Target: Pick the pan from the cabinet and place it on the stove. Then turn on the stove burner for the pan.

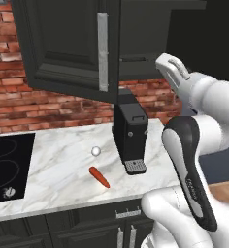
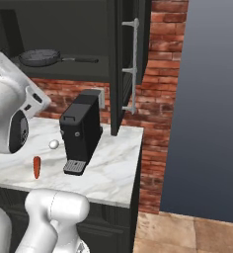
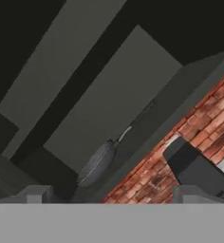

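Reaching into the cabinet [image 2: 59, 29] from here, you risk clipping the open door [image 1: 68, 48] or the shelf edge with the hand [image 3: 111, 192] — its two tips stand wide apart and hold nothing, so they take up a lot of room in that opening. The pan [image 2: 39, 58] lies on the cabinet shelf, well above the worktop [image 1: 63, 169], its long thin handle pointing toward the door side. Grab that handle too near its end and the pan may tip or swing out of the hand. Bring it down carelessly and it may knock the coffee machine [image 2: 81, 131], which stands right below.

Count them: one pan, one coffee machine, one carrot [image 1: 99, 177], one small white ball [image 1: 95, 151] and one stove [image 1: 7, 167] — far off to the left.
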